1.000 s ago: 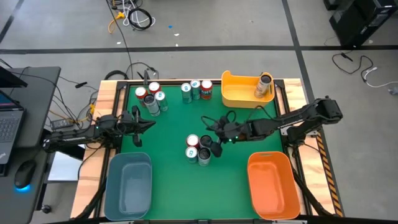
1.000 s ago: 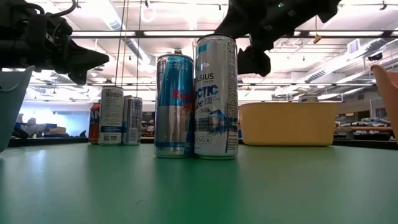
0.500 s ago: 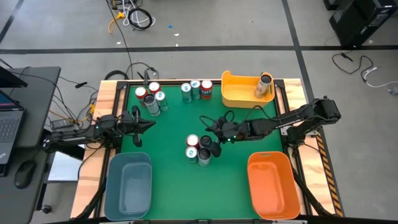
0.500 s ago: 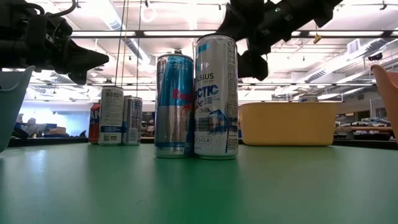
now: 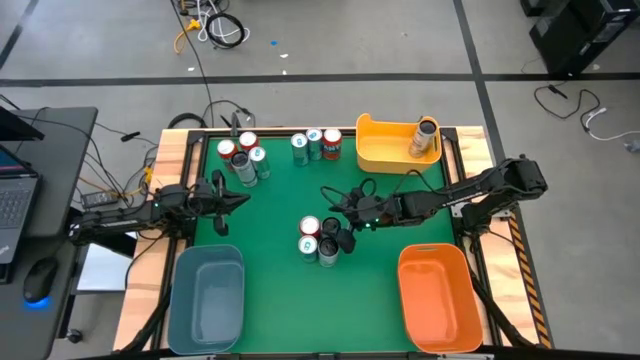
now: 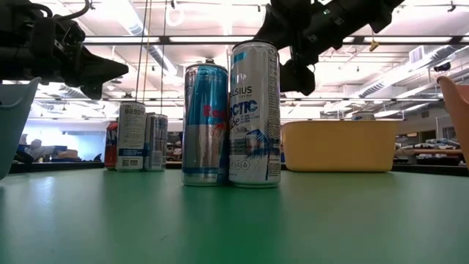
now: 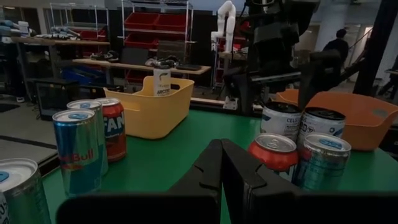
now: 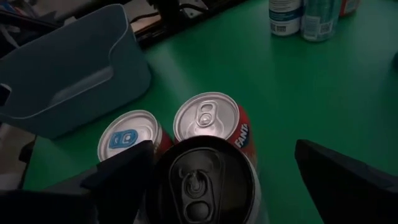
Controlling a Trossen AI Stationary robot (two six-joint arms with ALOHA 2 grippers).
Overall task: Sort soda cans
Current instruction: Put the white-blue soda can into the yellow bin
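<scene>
the small metal drink cans have brushed, shiny aluminium tops and glossy printed sides. the green table cover looks matt and smooth, framed by pale bare wood rails. the yellow, orange and grey-blue plastic bins have a smooth, softly glossy finish.

A: Site type?
B: Robotics lab or workshop. Indicators: red parts bins on shelving, strip ceiling lights, floor cables, laptop on a desk beside the table's left edge.
</scene>
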